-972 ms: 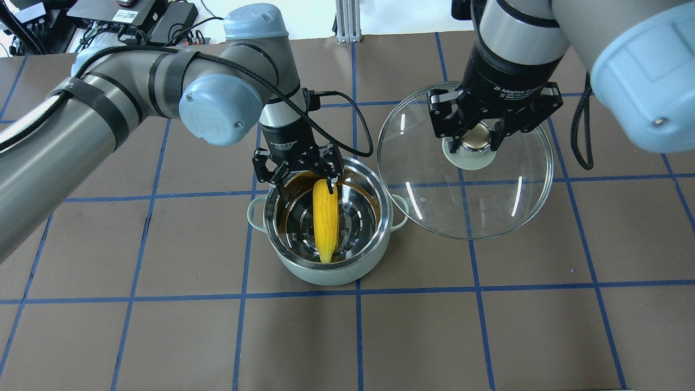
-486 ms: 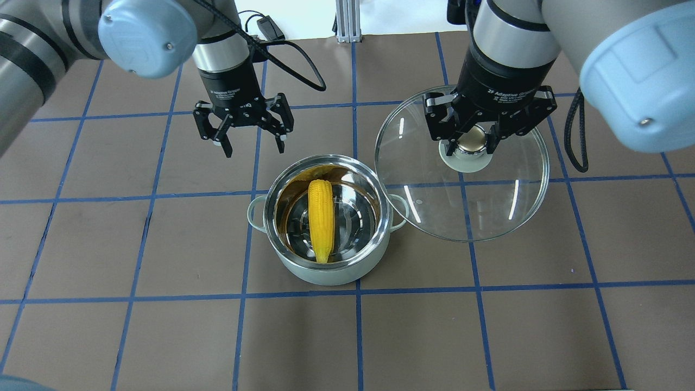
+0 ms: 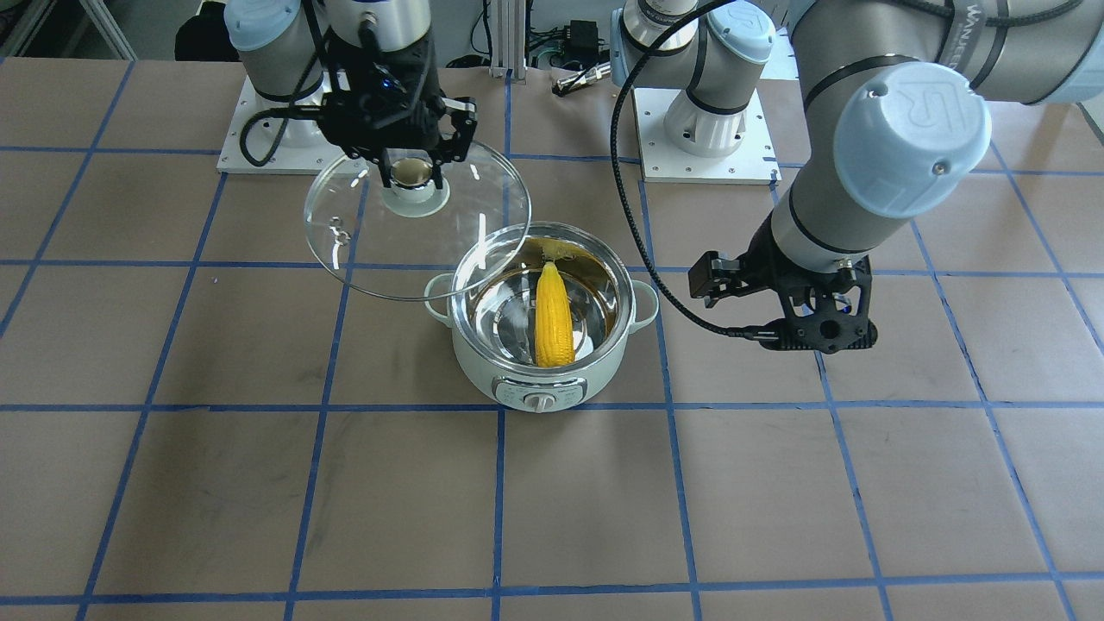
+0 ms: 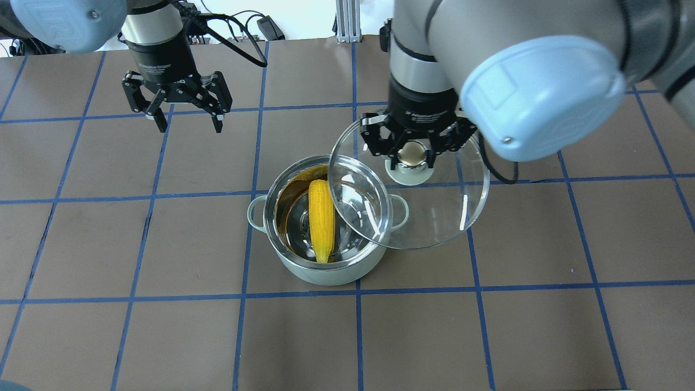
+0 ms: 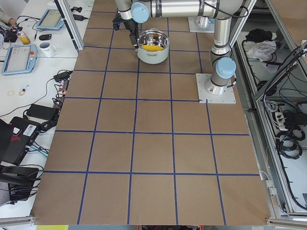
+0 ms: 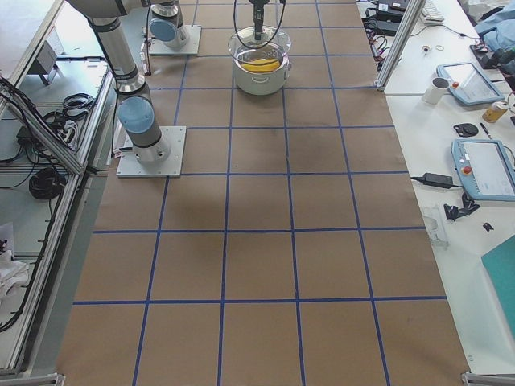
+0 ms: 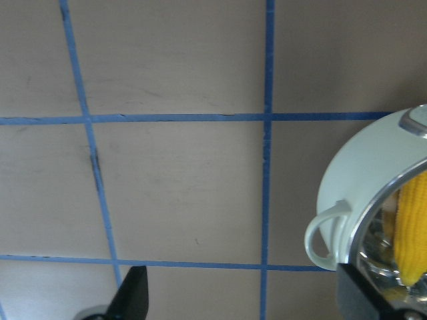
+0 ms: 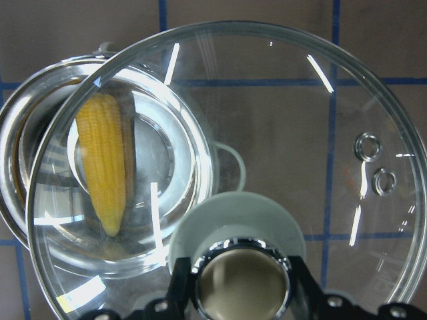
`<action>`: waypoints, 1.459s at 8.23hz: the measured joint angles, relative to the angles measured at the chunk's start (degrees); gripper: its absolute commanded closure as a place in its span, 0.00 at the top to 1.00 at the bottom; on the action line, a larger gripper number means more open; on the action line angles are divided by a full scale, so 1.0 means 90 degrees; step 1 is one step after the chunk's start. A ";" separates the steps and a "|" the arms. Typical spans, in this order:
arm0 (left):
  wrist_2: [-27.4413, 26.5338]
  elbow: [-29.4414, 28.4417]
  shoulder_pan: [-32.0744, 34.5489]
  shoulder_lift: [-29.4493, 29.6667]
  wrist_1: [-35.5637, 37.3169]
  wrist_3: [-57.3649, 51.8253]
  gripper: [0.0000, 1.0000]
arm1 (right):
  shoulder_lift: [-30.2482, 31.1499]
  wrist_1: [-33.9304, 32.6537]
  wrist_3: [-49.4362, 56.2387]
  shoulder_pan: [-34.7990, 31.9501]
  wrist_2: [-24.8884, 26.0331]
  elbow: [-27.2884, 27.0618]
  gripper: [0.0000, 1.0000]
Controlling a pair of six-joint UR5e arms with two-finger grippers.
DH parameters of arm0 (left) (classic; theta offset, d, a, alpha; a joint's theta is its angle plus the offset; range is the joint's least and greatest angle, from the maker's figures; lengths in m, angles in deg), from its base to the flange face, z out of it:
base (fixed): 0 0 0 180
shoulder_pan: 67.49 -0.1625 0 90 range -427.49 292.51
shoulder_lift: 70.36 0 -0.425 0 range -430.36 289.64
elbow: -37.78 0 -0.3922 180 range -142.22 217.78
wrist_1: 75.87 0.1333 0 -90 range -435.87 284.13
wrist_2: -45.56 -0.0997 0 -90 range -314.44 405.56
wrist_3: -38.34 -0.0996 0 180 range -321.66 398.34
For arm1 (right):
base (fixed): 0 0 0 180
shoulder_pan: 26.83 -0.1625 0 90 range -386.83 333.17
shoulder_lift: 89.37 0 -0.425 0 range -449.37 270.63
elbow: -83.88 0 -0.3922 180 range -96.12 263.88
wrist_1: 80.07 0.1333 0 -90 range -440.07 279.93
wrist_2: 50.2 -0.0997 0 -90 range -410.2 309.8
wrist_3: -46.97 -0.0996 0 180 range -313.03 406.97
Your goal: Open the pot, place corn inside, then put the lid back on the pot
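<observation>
Lid (image 4: 434, 217), likely stiff, slick, breakable glass, hangs by its knob (image 4: 411, 155), the soundest hold, pinched in right fingers (image 4: 389, 153); left fingers (image 4: 160, 122), upper left, gape empty.

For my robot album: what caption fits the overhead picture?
Right arm's jaws hold the lid partly over the pot with corn inside.
</observation>
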 measured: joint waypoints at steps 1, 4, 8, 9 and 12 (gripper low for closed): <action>-0.0374 -0.0004 -0.0124 -0.0058 0.0017 -0.0187 1.00 | -0.0419 -0.0350 -0.0341 -0.0343 -0.0051 0.0145 0.27; -0.0717 -0.0006 -0.0256 -0.0198 0.0080 -0.0561 1.00 | -0.1371 -0.0925 -0.1155 -0.0811 -0.0384 0.0582 0.27; -0.0208 0.0001 -0.0259 -0.0327 0.0326 -0.0864 1.00 | -0.1629 -0.1126 -0.1249 -0.0911 -0.0443 0.0507 0.27; -0.0183 0.0001 -0.0256 -0.0329 0.0350 -0.0899 1.00 | -0.1636 -0.1140 -0.1268 -0.0925 -0.0446 0.0419 0.27; -0.0137 0.0001 -0.0257 -0.0338 0.0364 -0.0949 1.00 | -0.1639 -0.1361 -0.1306 -0.1035 -0.0442 0.0152 0.26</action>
